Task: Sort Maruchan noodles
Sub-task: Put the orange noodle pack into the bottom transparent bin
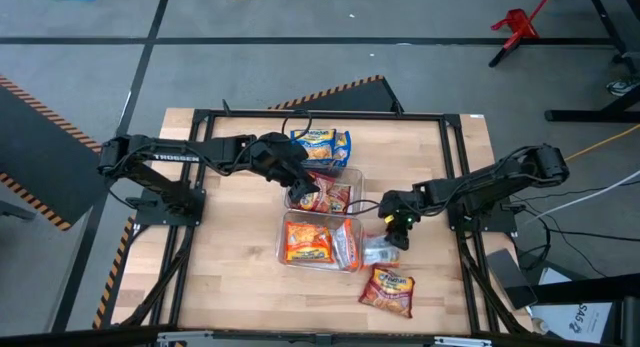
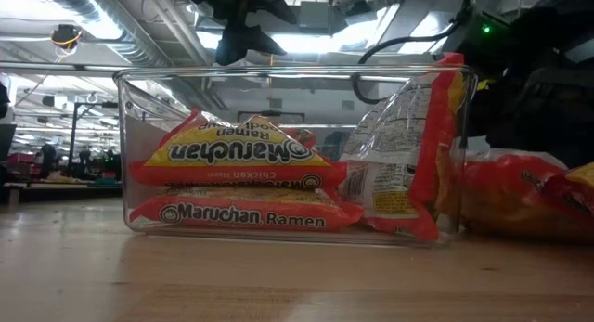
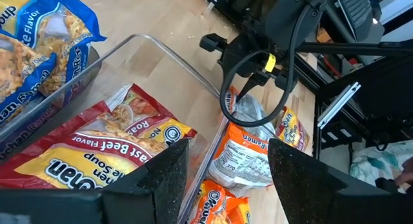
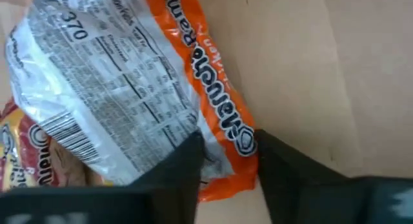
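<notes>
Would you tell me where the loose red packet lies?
In the high view, the red packet lies alone on the table's near right part, to the right of the orange-packet bin.

Even, bright overhead light falls on the pale wooden bench [image 1: 230, 267], leaving only soft, short shadows. In the low view, ceiling strip lights [image 2: 306, 42] glare white, and the clear plastic rectangular bin [image 2: 130, 155] catches reflections along its rim. The right wrist view is close and slightly blurred; its dark fingers [image 4: 174, 179] are out of focus.
</notes>
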You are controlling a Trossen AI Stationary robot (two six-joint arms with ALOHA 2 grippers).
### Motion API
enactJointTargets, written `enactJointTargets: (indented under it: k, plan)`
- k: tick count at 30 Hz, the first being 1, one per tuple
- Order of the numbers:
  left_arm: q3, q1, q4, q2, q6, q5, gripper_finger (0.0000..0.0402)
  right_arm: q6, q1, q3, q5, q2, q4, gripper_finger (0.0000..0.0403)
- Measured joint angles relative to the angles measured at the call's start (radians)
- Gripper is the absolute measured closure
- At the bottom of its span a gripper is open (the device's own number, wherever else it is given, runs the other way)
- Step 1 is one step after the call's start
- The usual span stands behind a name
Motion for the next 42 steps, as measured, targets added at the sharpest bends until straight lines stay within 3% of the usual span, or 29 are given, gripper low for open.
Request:
enactJointTargets:
  k: [7,11,17,29,33,42]
  plan:
    - [0.000,0.000,0.000,0.000,0.000,-0.001,0.0196,0.028,0.000,0.002,0.047,0.001,-0.009,0.0391]
    - [0.000,0.000,0.001,0.000,0.001,-0.001,0.0196,0.059,0.000,0.033,0.082,0.002,-0.068,0.0392]
    - [0.000,0.000,0.001,0.000,0.001,-0.001,0.0196,0.057,0.000,0.146,0.185,-0.021,-0.323,0.0400]
    - [0.000,0.000,0.005,0.000,0.045,-0.080,0.0196,0.116,-0.001,0.364,0.453,-0.232,-0.729,0.0402]
    - [0.000,0.000,0.033,0.000,0.074,-0.139,0.0196,0.134,-0.001,0.418,0.526,-0.293,-0.776,0.0403]
    - [0.001,0.000,0.182,0.016,0.260,-0.140,0.0178,0.116,-0.001,0.513,0.599,-0.324,-0.766,0.0403]
